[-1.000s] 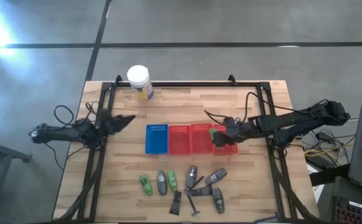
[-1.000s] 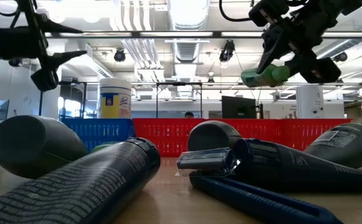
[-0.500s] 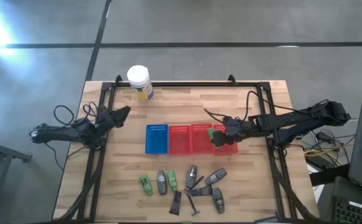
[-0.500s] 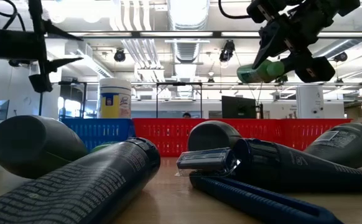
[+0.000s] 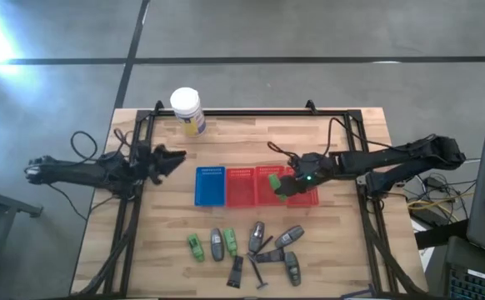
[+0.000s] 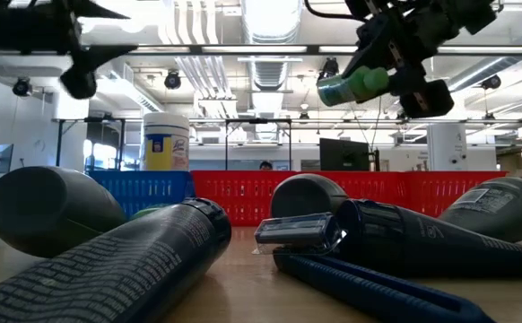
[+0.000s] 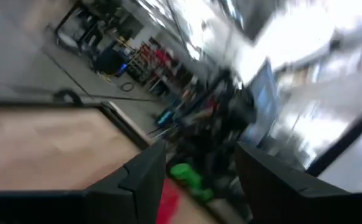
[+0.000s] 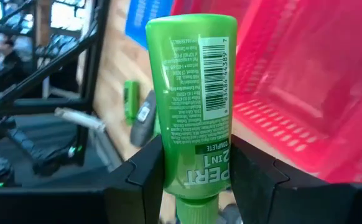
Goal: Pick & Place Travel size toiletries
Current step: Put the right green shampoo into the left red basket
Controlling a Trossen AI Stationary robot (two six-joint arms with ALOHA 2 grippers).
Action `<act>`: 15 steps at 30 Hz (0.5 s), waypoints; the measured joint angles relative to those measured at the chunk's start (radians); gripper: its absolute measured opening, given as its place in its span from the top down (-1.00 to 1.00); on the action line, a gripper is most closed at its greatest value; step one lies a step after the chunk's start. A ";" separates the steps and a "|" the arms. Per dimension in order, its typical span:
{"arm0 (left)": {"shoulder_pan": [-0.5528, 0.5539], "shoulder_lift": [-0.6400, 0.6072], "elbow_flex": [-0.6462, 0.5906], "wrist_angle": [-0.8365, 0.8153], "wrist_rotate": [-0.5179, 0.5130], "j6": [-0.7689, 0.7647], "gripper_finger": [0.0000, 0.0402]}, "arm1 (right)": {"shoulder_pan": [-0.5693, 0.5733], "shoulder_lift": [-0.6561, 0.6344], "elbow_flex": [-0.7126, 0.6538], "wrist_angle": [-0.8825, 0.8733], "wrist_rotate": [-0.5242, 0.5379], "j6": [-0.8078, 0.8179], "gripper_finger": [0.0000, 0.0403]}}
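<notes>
My right gripper (image 5: 291,182) is shut on a bright green bottle (image 8: 193,93), held in the air over the red baskets (image 5: 255,185); the low view shows the green bottle (image 6: 355,85) high above the table. My left gripper (image 5: 174,157) hangs open and empty at the table's left, beside the blue basket (image 5: 211,185). More travel size toiletries lie flat near the front edge: green bottles (image 5: 194,247), grey tubes (image 5: 288,237) and thin black pieces (image 5: 236,271). My right gripper pinches the green bottle between its two fingers (image 8: 147,174), on the body's two sides just above the cap end (image 8: 196,186). The fingers come slanting down from the table's right. The rest of the bottle sticks out past the fingertips, lifted clear above the baskets.
A big white jar with a yellow label (image 5: 187,108) stands at the far left of the table. A black frame (image 5: 134,150) runs along the table's sides and back. Bare wood lies between the baskets and the toiletries.
My right gripper has carried the green bottle a little toward the table's left, over the red baskets, and tipped it nearer to level. My left gripper has risen and rolled at the table's left, its fingers still apart.
</notes>
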 joint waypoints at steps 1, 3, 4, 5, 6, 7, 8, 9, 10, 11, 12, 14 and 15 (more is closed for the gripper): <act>0.000 0.059 0.038 -0.005 0.013 0.084 0.02 | -0.003 0.011 0.000 0.014 -0.029 -0.002 0.28; 0.000 0.176 0.121 -0.048 0.035 0.239 0.02 | -0.008 0.034 0.000 0.042 -0.081 -0.009 0.26; 0.000 0.237 0.166 -0.097 0.048 0.300 0.02 | -0.008 0.043 0.000 0.049 -0.098 -0.011 0.26; 0.000 0.295 0.214 -0.155 0.059 0.360 0.02 | -0.007 0.050 0.000 0.064 -0.107 -0.012 0.26; 0.000 0.352 0.263 -0.214 0.072 0.420 0.02 | -0.007 0.055 0.000 0.077 -0.115 -0.013 0.27; -0.002 0.409 0.312 -0.273 0.081 0.475 0.02 | -0.007 0.057 0.000 0.081 -0.126 -0.013 0.28; -0.006 0.459 0.359 -0.338 0.087 0.526 0.02 | -0.008 0.058 0.000 0.083 -0.135 -0.013 0.28; -0.011 0.508 0.402 -0.396 0.089 0.573 0.02 | -0.008 0.058 0.000 0.091 -0.144 -0.012 0.29; -0.014 0.563 0.441 -0.448 0.091 0.627 0.02 | -0.008 0.058 0.000 0.099 -0.151 -0.012 0.29; -0.017 0.610 0.473 -0.501 0.092 0.686 0.02 | -0.008 0.057 0.000 0.105 -0.157 -0.011 0.29; -0.019 0.645 0.508 -0.536 0.091 0.751 0.02 | -0.008 0.056 0.000 0.111 -0.163 -0.011 0.28; -0.019 0.704 0.579 -0.519 0.089 0.888 0.02 | -0.008 0.051 0.000 0.118 -0.174 -0.009 0.26; -0.019 0.728 0.601 -0.518 0.087 0.956 0.02 | -0.009 0.050 0.003 0.117 -0.176 -0.010 0.26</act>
